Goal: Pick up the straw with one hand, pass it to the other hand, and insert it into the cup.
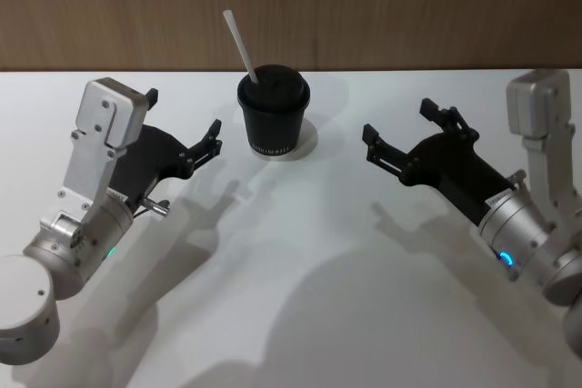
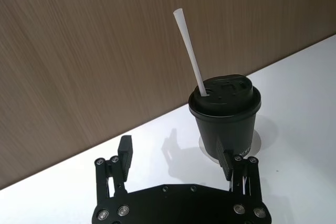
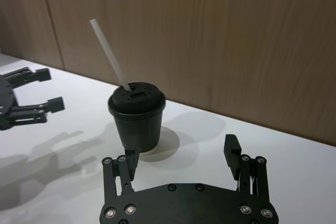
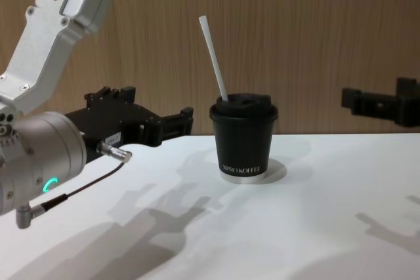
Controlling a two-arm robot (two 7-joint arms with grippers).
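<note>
The straw point(image 1: 242, 46), a thin white tube, stands in the lid opening of the cup point(image 1: 273, 112), leaning away from the cup toward the robot's left and rising about a cup's height above the lid. The cup, black with a black lid and small white lettering, sits upright on the white table point(image 1: 300, 297), near the table's far edge, in front of the wooden wall point(image 1: 382, 6). The left gripper point(image 1: 211, 140) hovers just left of the cup, its fingers spread apart and holding nothing. The right gripper point(image 1: 406, 130) hovers to the right of the cup, farther from it, its fingers likewise parted and empty. Both grippers point toward the cup.
</note>
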